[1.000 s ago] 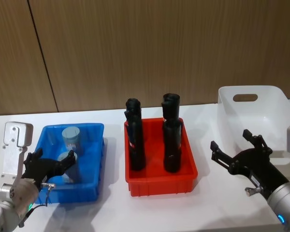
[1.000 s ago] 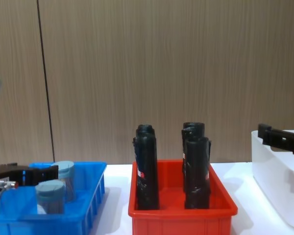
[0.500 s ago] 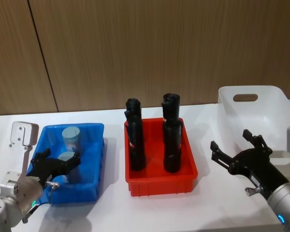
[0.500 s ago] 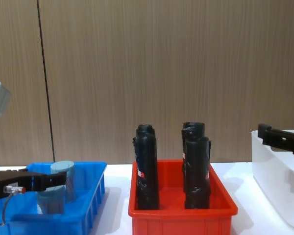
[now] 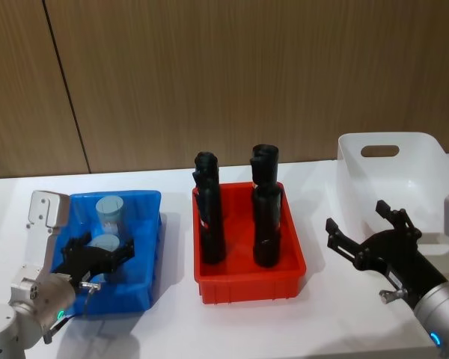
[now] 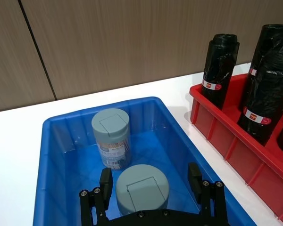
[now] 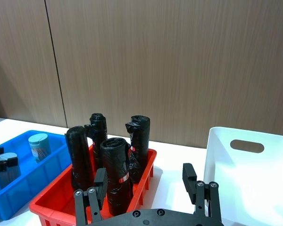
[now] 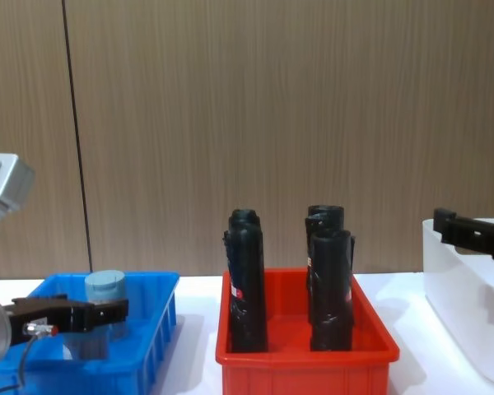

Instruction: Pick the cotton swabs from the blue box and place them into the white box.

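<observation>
while set low inside the blue box (image 6: pixel 66 155), holds the left gripper (image 6: pixel 150 179) spread open, one finger at each side of the near cotton swab jar (image 6: pixel 142 186), a sliver of gap either way. shows a second jar (image 6: pixel 112 136) upright just behind, nearer the back wall. holds the right gripper (image 7: pixel 145 181) open too, above the table (image 5: pixel 329 314) beside the white box (image 5: pixel 415 161), well apart from both jars. has a red bin (image 5: pixel 247 284) of black rolls (image 5: pixel 209 224) between the two boxes.
</observation>
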